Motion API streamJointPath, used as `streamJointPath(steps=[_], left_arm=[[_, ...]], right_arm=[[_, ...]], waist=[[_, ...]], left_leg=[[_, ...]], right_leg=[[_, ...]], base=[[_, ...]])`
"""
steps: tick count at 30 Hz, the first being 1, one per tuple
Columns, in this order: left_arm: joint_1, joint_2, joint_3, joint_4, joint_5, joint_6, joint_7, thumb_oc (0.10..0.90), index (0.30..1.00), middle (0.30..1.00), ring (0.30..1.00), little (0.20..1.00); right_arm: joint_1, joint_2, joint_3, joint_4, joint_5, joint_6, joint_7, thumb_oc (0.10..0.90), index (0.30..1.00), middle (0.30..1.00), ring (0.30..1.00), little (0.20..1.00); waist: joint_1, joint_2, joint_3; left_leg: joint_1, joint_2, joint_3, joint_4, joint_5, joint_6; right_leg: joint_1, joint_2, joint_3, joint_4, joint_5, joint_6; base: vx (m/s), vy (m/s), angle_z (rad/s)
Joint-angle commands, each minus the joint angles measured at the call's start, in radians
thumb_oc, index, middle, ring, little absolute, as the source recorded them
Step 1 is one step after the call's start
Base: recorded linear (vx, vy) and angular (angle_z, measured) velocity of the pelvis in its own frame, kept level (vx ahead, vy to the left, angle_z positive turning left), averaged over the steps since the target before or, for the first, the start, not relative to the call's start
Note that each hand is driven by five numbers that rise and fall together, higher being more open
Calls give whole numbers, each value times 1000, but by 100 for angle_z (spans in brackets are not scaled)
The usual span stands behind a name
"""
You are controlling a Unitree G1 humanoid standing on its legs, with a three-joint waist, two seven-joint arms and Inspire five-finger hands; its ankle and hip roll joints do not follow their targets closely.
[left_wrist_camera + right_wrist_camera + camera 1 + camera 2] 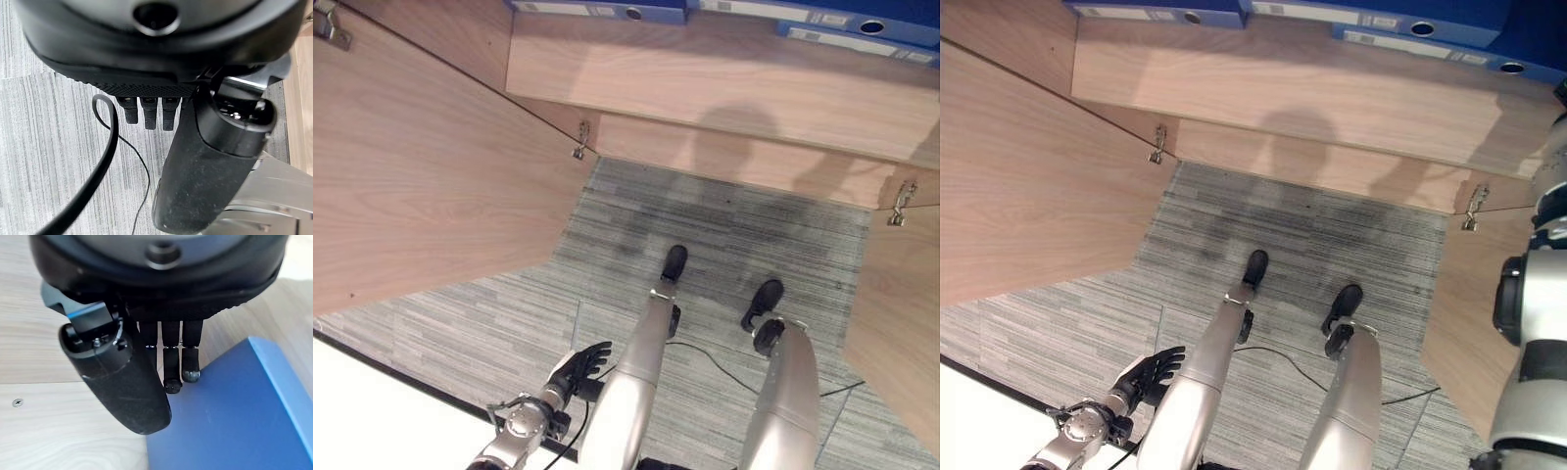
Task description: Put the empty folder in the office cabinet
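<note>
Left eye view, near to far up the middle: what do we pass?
Left hand hanging low → grey carpet → wooden cabinet shelf → blue folders lying on the shelf at the far edge.

This looks like an office. A light wood-grain cabinet [705, 88] stands open, its two doors [421, 166] swung out on metal hinges [579, 140]. Blue lever-arch folders [607, 10] sit on its shelf. The floor is grey striped carpet tile [724, 235], the hard-wearing commercial sort.
</note>
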Motion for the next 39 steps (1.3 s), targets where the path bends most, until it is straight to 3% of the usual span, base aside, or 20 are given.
streamJointPath(steps=[1, 11, 23, 39], left_arm=[[81, 24, 2, 36, -16, -10, -1, 800, 900, 900, 900, 900], [65, 24, -11, 46, -28, -7, -18, 800, 900, 900, 900, 900], [35, 43, -51, 38, -7, 0, -36, 800, 900, 900, 900, 900], [17, 44, -47, 62, -2, 4, -25, 800, 900, 900, 900, 900]], right_arm=[[35, -30, 84, -21, 21, -15, 0, 400, 300, 300, 300, 300], [-101, 58, 176, -96, 42, -33, 36, 400, 300, 300, 300, 300], [-152, 110, 183, -160, 136, -54, 76, 400, 300, 300, 300, 300], [-142, 153, 158, -145, 149, -45, 70, 400, 300, 300, 300, 300]], waist=[[-16, 46, -48], [29, 42, -60], [87, 32, -97], [98, 25, -110]], left_leg=[[72, 38, -14, 25, -177, 2], [199, 33, -33, -115, -124, -16], [317, 26, -73, -277, -63, -22], [316, 17, -67, -262, -71, -12]], right_leg=[[113, 54, 7, -47, -135, 35], [261, 44, -38, -172, -89, 59], [398, 28, -101, -317, -35, 87], [420, 19, -92, -343, -11, 96]], base=[[12, 3, -5], [9, 3, -2], [7, 16, 14], [-19, 42, 3]])
